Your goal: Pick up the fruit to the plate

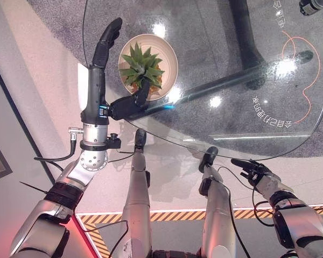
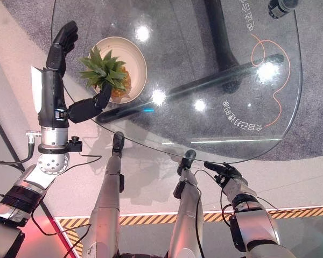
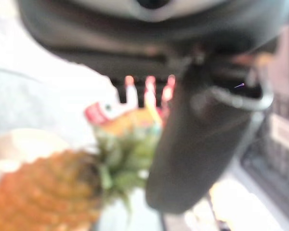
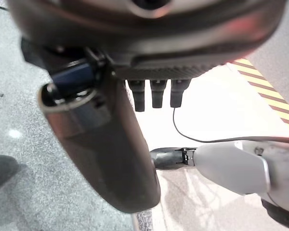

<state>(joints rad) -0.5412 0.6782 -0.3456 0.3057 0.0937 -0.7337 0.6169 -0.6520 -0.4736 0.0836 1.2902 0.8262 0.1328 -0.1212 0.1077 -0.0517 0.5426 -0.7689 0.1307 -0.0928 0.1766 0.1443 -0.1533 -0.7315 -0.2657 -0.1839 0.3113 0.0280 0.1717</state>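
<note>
Glass formed the round table top (image 1: 242,97), and the grey carpet and the table's dark base showed through it. A cream plate (image 1: 164,51) stood on the glass near the table's left edge. The pineapple (image 1: 142,72) rested inside the plate — green spiky crown upward, orange body at the side of the plate nearest the robot.

The left hand (image 1: 105,64) was at the left side of the plate, at the table's rim. Its fingers (image 1: 109,35) were extended straight along the plate's left side and did not curl round anything. Its thumb (image 1: 134,102) reached across toward the pineapple's near side, its tip at or just beside the leaves; whether it touched the fruit could not be told. In the left wrist view the thumb (image 3: 197,149) stood just beside the pineapple (image 3: 43,192), with the fingers straight beyond it. The hand was released, grasping nothing.

The right hand (image 1: 253,171) was off the table, below the near edge of the glass and well apart from the plate. Its fingers were loosely extended — relaxed and holding nothing. In the right wrist view the right hand (image 4: 106,159) showed over carpet and pale floor.

A yellow-and-black striped tape line (image 1: 167,216) crossed the floor, nearer the robot than the table.
</note>
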